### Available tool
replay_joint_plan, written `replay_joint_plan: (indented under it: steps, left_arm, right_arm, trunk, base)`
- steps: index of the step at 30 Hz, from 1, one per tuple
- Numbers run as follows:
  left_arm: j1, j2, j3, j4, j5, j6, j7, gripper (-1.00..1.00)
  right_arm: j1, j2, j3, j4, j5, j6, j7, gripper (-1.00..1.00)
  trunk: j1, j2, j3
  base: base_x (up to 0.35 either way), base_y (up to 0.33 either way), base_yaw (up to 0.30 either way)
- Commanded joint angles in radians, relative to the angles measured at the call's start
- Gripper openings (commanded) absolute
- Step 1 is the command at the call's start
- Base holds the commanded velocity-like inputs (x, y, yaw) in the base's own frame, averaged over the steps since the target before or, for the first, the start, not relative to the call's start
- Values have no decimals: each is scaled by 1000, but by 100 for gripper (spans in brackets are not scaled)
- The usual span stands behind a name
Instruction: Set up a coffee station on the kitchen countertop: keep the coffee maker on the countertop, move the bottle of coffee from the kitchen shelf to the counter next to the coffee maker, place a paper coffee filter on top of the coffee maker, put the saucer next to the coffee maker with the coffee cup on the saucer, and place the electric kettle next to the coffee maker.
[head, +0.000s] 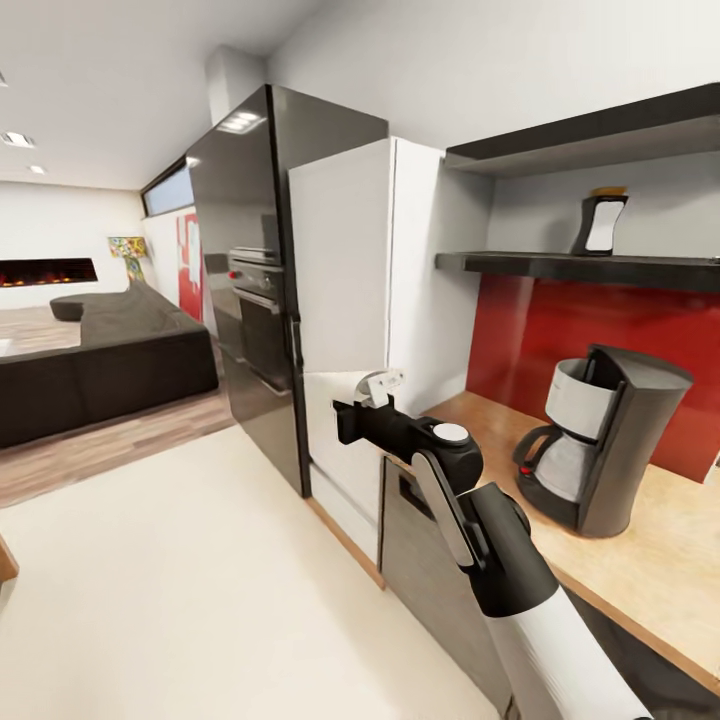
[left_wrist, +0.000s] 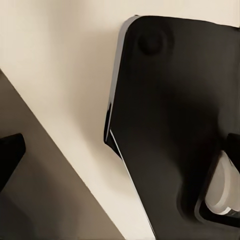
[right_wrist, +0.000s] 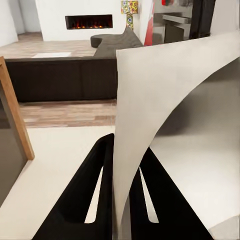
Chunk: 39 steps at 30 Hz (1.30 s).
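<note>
Left of the coffee maker (head: 604, 440), out past the end of the bench (head: 640, 560), the right hand (head: 378, 392) raised in front of the white cabinet (head: 345, 260). In the right wrist view, black fingers (right_wrist: 85, 200) clamped together on the paper coffee filter (right_wrist: 165, 125), pinched by its narrow lower end so the thin sheet stands free instead of crumpling. Long axis of the filter running up and away from the fingers, pointed end down in the grip, broad curled mouth fanning outward toward the sofa (right_wrist: 65, 75) and fireplace (right_wrist: 89, 21). Likely held high and clear for carrying across to the top of the coffee maker; placement not yet done.

Coffee maker upright on the bench against the red backsplash (head: 560, 330), carafe handle facing left toward the arm. Above it, bottle of coffee (head: 602, 222) standing on the kitchen shelf (head: 580, 266), not yet moved down.

Left wrist view: dark robot body over pale floor (left_wrist: 60, 75). Left hand state: cannot tell.
</note>
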Motion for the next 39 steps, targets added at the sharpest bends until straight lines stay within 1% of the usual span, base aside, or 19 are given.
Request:
replay_joint_plan:
  steps: [1,9,19,26,28,32,39]
  left_arm:
    - [1,0,0,-2,5,-5,1,100]
    - [1,-2,0,-2,6,-15,1,100]
    - [1,-5,2,-2,6,-15,1,100]
    - [1,-9,2,-2,6,-15,1,100]
    - [1,-16,2,-2,5,-15,1,100]
    - [1,-18,1,-2,5,-15,1,100]
    - [1,-18,0,-2,5,-15,1,100]
  right_arm:
    - [0,1,-1,0,-11,6,-1,-100]
    - [0,1,0,1,-11,6,-1,-100]
    - [0,1,0,1,-11,6,-1,-100]
    - [0,1,0,1,-11,6,-1,-100]
    - [0,1,0,1,-11,6,-1,-100]
    - [0,1,0,1,-11,6,-1,-100]
    - [0,1,0,1,-11,6,-1,-100]
  trunk:
    - [1,0,0]
    - [1,0,0]
    - [1,0,0]
    - [1,0,0]
    - [1,0,0]
    - [1,0,0]
    - [1,0,0]
  base:
    - [205,191,-300]
    - [223,211,-300]
    - [48,34,-300]
    - [185,211,-300]
    - [38,287,-300]
    - [11,254,-300]
    - [1,28,-300]
